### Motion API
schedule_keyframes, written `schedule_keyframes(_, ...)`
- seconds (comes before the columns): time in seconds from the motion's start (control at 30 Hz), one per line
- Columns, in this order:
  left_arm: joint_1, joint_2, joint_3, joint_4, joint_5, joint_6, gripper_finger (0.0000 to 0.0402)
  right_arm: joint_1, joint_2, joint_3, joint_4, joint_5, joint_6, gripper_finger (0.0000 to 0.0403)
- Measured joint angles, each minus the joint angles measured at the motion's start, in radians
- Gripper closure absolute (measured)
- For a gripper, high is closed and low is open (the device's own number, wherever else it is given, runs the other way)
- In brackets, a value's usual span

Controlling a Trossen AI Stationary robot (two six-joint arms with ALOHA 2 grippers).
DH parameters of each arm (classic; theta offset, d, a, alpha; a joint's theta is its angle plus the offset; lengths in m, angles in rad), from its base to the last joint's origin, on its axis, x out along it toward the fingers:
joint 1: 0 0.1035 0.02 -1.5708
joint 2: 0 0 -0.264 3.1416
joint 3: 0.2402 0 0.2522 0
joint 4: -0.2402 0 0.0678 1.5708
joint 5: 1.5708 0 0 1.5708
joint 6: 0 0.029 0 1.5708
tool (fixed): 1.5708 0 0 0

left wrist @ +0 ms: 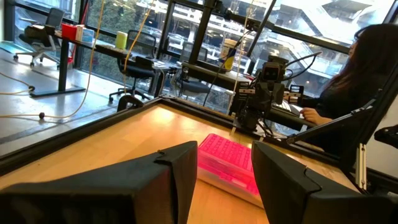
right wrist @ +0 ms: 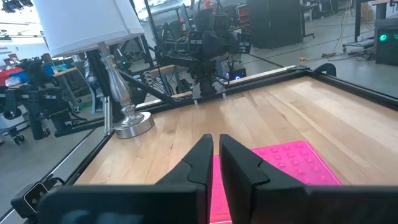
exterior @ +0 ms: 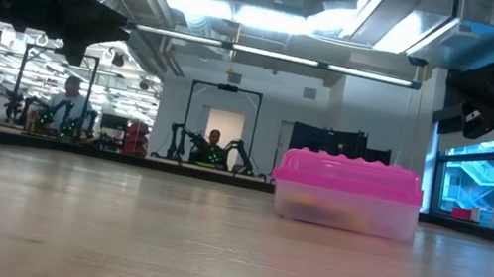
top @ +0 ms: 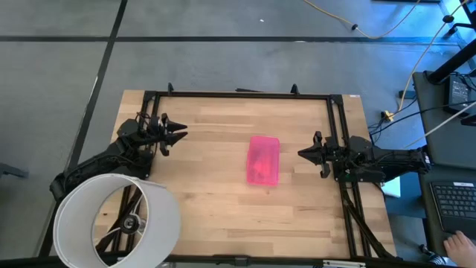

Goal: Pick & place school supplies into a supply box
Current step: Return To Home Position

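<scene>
The supply box (top: 263, 160) lies shut in the middle of the table, its pink lid (exterior: 350, 174) on the clear base (exterior: 345, 213). Something yellowish shows dimly through the base; no loose supplies lie on the table. My left gripper (top: 182, 135) hovers open to the box's left and a little toward the far edge. In its wrist view, my left gripper (left wrist: 227, 177) frames the box (left wrist: 231, 160) from a distance. My right gripper (top: 301, 153) hovers shut just right of the box, above table height. In its wrist view, my right gripper (right wrist: 216, 158) points over the lid (right wrist: 292, 163).
A lamp with a big white shade (top: 115, 219) stands at the table's near left corner, its metal foot (right wrist: 132, 124) on the wood. Black frame rails (top: 238, 94) run along the table's edges. A person (left wrist: 367, 74) sits beyond the right side, with a hand (top: 459, 243) at a keyboard.
</scene>
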Motion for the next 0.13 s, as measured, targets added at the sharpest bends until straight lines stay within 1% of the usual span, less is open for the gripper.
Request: schedule_keyframes(0.13, 0.000, 0.000, 0.000, 0.000, 0.000, 0.000, 0.0258, 0.000, 0.000, 0.000, 0.000, 0.000, 0.001, 0.0369)
